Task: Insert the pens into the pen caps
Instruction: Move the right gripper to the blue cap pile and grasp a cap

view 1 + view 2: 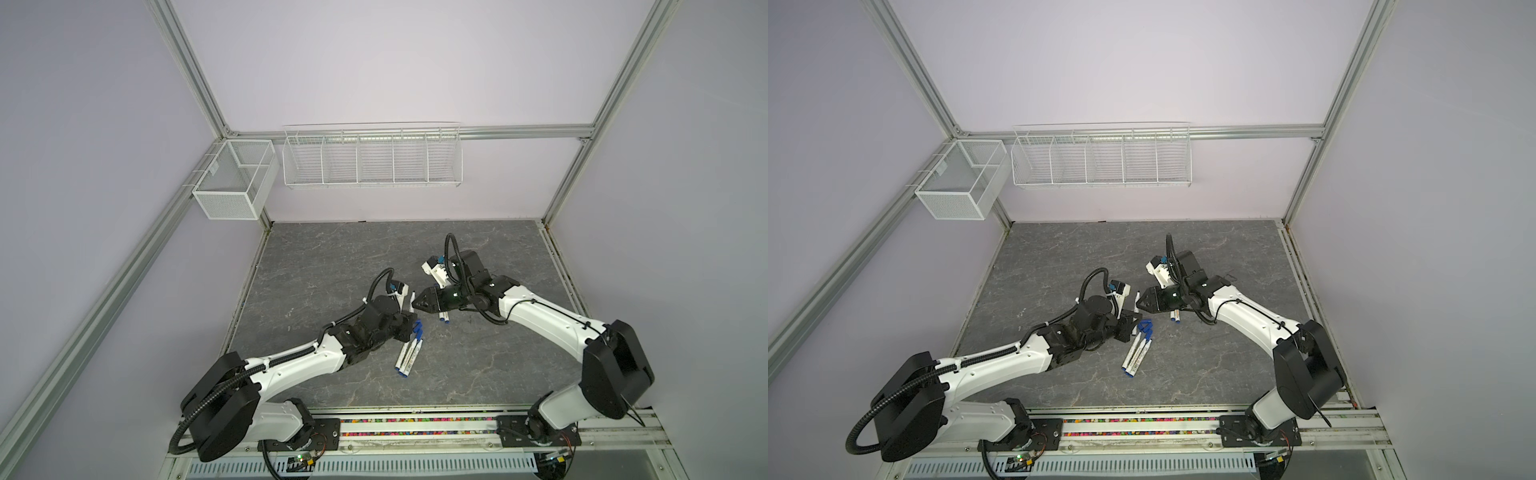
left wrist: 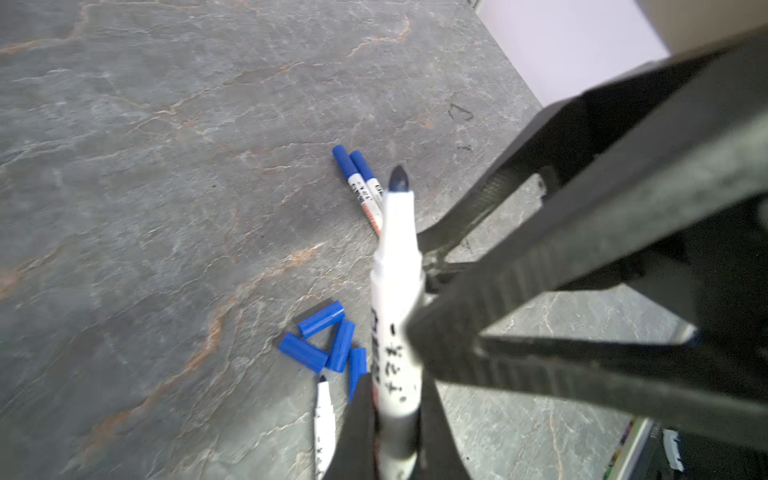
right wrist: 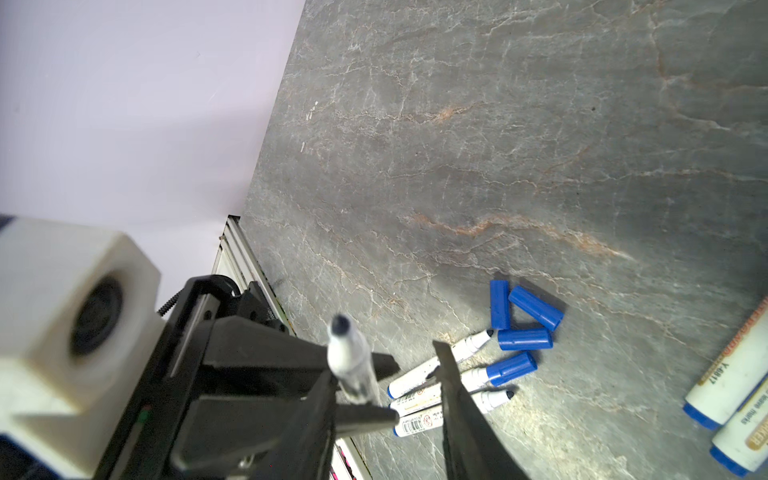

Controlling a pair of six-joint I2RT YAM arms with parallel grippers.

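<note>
– While the left gripper (image 2: 397, 415) is pinching the pen (image 2: 395, 291) by its barrel, which way does the nib face?

– Away from the wrist; in the left wrist view the pen's long axis runs from bottom centre up to mid-frame, with the dark nib bare at the top; the right gripper (image 1: 420, 305) stands spread close beside that barrel, holding nothing as far as I can see.

– And the pen caps (image 2: 322, 318)?

– Loose in a cluster on the tabletop (image 2: 166, 208), lower centre of that view, just beside the held pen; in both top views they lie at mid-frame, just below the left gripper and down-left of the right one.

– So which arm fetches one?

– The right, I judge; it is free and near; the cap's open end must then meet the nib along that axis.
</note>
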